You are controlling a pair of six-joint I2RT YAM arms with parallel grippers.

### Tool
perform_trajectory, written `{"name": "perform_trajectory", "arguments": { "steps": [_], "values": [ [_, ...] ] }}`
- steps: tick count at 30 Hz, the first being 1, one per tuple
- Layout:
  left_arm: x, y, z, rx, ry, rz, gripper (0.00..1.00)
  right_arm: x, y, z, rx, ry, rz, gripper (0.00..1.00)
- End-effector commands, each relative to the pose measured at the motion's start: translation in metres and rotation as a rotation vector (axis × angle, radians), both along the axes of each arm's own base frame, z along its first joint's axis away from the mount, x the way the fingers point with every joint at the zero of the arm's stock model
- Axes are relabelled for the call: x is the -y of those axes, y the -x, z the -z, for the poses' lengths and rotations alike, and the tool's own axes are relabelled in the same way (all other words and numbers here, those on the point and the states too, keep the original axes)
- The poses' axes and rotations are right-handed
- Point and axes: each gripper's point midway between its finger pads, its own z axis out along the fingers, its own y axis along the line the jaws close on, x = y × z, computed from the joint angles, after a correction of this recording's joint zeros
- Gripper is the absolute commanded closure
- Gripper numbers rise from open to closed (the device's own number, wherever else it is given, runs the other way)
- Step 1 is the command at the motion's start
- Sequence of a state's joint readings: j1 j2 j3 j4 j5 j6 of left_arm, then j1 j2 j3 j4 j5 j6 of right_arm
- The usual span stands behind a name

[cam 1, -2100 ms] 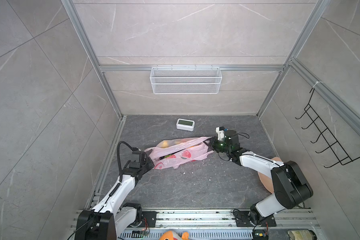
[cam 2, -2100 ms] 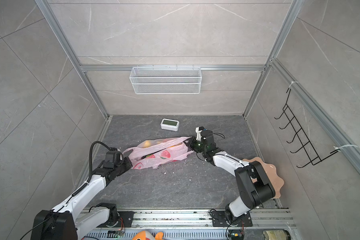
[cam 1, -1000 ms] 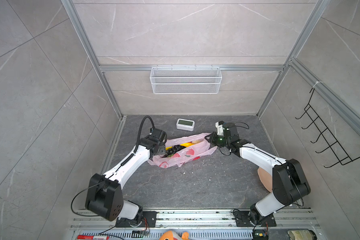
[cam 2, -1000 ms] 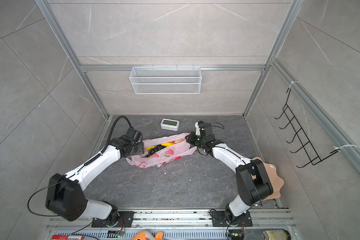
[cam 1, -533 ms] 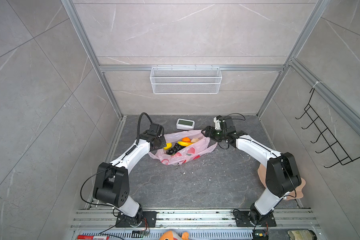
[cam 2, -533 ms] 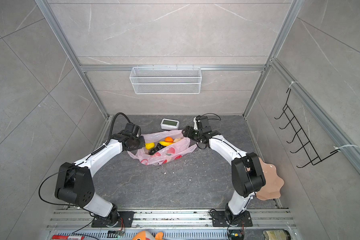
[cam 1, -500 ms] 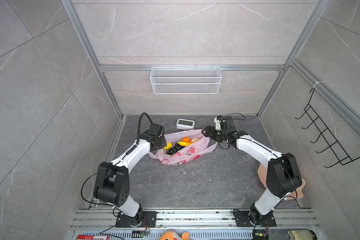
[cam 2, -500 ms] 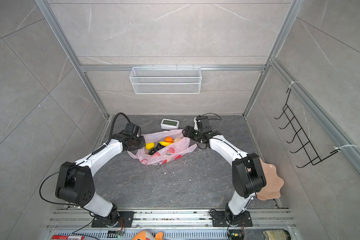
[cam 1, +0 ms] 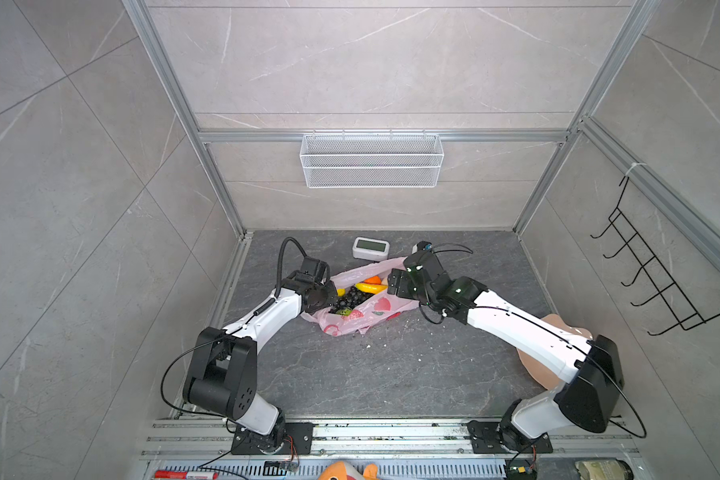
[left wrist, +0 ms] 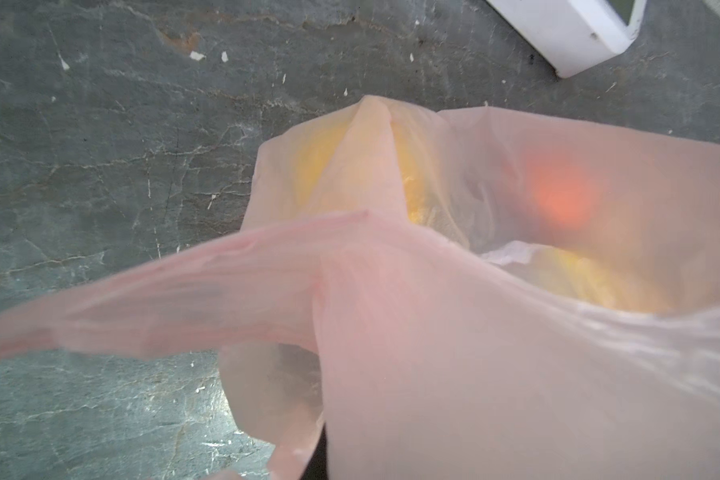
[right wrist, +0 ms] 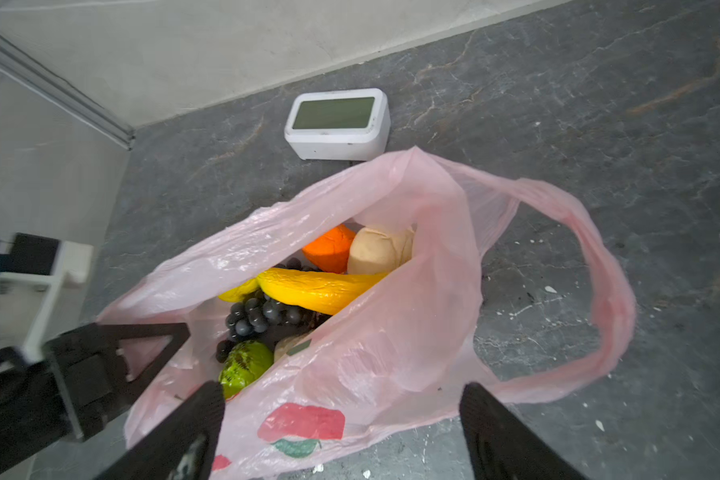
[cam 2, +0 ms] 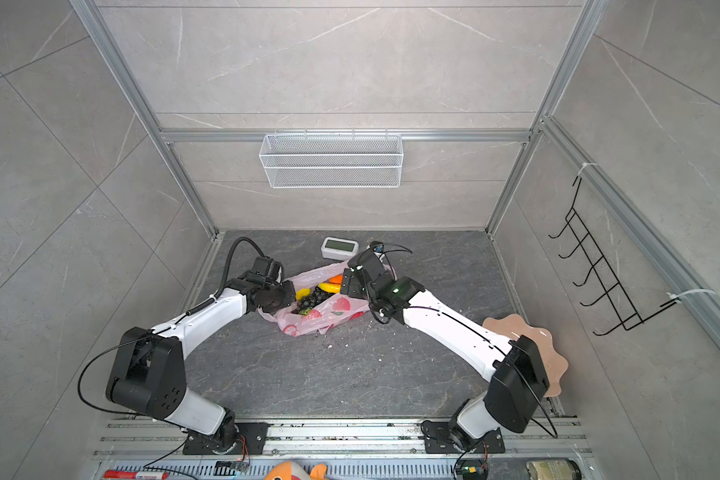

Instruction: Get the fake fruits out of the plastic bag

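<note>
The pink plastic bag (cam 1: pixel 360 309) lies on the grey floor with its mouth open upward. Inside it the right wrist view shows fake fruits: a yellow banana (right wrist: pixel 321 286), dark grapes (right wrist: pixel 258 316), an orange (right wrist: pixel 331 247), a green bumpy fruit (right wrist: pixel 244 365), a beige lump (right wrist: pixel 377 249) and a bit of lemon (right wrist: pixel 235 293). My left gripper (cam 1: pixel 326 296) is shut on the bag's left rim; pink film (left wrist: pixel 474 332) hides its jaws in its own wrist view. My right gripper (right wrist: pixel 344 415) hangs open over the bag's right side, holding nothing. One handle loop (right wrist: pixel 599 291) lies slack on the floor.
A white clock (cam 1: pixel 371 248) stands just behind the bag. A peach scalloped bowl (cam 2: pixel 533 336) sits at the right behind my right arm. A wire basket (cam 1: pixel 371 160) hangs on the back wall and a black hook rack (cam 1: pixel 657 282) on the right wall. An orange plush toy (cam 1: pixel 346 471) lies at the front rail.
My right gripper opened, released the bag and moved over its mouth. My left gripper closed on the left rim. The bag's mouth now stands open, showing the fruits.
</note>
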State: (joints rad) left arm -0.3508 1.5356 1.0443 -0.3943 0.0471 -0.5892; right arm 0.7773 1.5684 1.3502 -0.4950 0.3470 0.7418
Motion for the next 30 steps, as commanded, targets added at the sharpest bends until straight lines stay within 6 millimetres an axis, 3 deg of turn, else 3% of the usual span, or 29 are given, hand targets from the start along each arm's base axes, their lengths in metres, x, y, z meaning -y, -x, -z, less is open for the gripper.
{"name": "perform_trajectory", "arguments": {
  "steps": [1, 8, 11, 14, 18, 21, 25, 30],
  "values": [
    [0.01, -0.002, -0.018, 0.049, 0.059, 0.002, 1.0, 0.01, -0.012, 0.016, -0.012, 0.085, 0.144, 0.05],
    [0.013, 0.004, -0.013, 0.043, 0.07, 0.004, 1.0, -0.007, -0.025, 0.055, -0.097, 0.128, 0.187, 0.07],
    [0.012, 0.004, -0.012, 0.045, 0.072, 0.004, 1.0, -0.01, -0.027, 0.069, -0.126, 0.15, 0.18, 0.14],
    [0.006, 0.0, -0.01, 0.037, 0.131, -0.019, 1.0, -0.006, -0.026, 0.078, -0.139, 0.106, 0.162, 0.39],
    [-0.012, -0.009, -0.011, 0.05, 0.149, -0.073, 1.0, 0.008, -0.026, 0.089, -0.156, -0.063, 0.134, 0.83],
    [-0.025, -0.018, -0.006, 0.04, 0.22, -0.122, 1.0, 0.013, -0.029, 0.087, -0.124, -0.279, 0.049, 0.98],
    [-0.053, -0.031, 0.006, 0.019, 0.288, -0.217, 1.0, 0.027, -0.029, 0.075, -0.049, -0.442, -0.053, 1.0],
    [-0.084, -0.048, 0.028, -0.032, 0.294, -0.306, 1.0, 0.052, -0.026, 0.077, 0.009, -0.616, -0.115, 1.0]
  ]
}}
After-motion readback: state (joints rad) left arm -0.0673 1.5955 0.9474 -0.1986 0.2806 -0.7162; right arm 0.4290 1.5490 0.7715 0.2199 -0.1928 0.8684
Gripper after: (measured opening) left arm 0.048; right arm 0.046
